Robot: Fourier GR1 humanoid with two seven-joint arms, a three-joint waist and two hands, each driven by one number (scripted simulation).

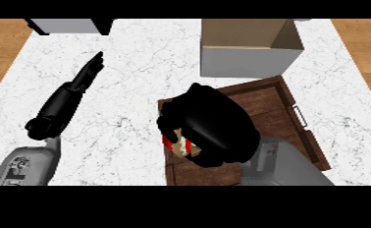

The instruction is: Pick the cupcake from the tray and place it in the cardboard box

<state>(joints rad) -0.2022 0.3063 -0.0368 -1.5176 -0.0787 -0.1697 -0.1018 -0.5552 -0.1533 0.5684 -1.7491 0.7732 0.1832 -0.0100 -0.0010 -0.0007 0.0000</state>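
White marble-patterned table (130, 114): fills most of the frame, wooden floor strips at upper left and upper right corners.

Dark brown wooden tray (286, 109) with a pale handle on its right rim: lower right of centre, lying at a slant.

Open cardboard box (250, 42) with pale front wall and brown interior: upper right of centre, just beyond the tray's far edge.

Right robot hand (214, 126), black, on a grey forearm: centre to lower centre, over the tray's left half, fingers curled downward around the cupcake.

Left robot hand (85, 74), black, on a grey forearm: left of frame, above the table, fingers straight and pressed together, pointing to upper right, holding nothing.

Grey box-shaped object (65, 25): upper left edge, partly cropped.

Small cupcake (177, 141) with red-striped wrapper: under the right robot hand, over the tray, largely hidden.
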